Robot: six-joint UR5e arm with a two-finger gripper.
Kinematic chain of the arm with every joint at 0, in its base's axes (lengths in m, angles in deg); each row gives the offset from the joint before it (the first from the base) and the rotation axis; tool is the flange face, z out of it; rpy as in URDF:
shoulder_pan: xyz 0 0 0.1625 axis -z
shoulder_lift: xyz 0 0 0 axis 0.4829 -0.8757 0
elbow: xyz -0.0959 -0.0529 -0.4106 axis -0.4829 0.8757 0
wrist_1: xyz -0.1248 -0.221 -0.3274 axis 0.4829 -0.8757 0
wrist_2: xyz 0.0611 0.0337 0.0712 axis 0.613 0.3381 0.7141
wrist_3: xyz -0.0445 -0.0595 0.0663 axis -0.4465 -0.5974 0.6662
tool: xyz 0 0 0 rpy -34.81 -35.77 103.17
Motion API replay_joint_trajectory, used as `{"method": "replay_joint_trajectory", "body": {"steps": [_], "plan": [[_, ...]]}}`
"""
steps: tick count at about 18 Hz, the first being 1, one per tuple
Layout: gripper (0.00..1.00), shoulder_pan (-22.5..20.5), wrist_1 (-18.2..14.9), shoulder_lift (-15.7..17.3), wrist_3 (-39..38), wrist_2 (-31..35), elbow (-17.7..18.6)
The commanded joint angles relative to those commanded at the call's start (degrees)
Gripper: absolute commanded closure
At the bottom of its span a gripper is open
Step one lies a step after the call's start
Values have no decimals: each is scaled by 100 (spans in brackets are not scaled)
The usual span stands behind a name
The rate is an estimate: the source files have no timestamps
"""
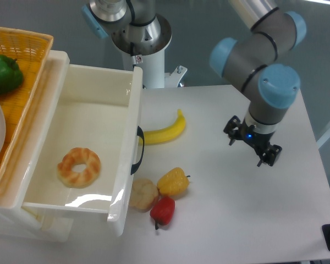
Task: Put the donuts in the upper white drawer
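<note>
One pale cream ring-shaped donut with golden toasted ridges (78, 167) lies flat on the floor of the deep, glossy white plastic drawer (133, 104), toward its front half and clear of all four walls. Resting there with nothing touching it, it looks to be where the task wants it, so I judge the placing done. The drawer stands pulled out, its curved black handle (138, 149) facing the white table (253, 214), which leaves the opening free from above.

Well away to the right, the two-finger gripper (253, 145) hangs over bare tabletop with its fingers spread apart and nothing between them, a posture that fits an arm clear of its load. Between it and the drawer lies a yellow banana (165, 131). Just beside the drawer's front corner sit a round beige bun (142, 193), a yellow pepper (174, 182) and a red pepper (163, 210), bunched together. An orange woven basket (22, 49) holding a green pepper (4, 73) stands behind the drawer's left side.
</note>
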Motion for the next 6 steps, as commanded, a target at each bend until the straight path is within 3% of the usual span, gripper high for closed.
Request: {"method": "replay_joint_trajectory", "body": {"steps": [6], "plan": [[0, -18, 62, -26, 9, 9, 0]]}}
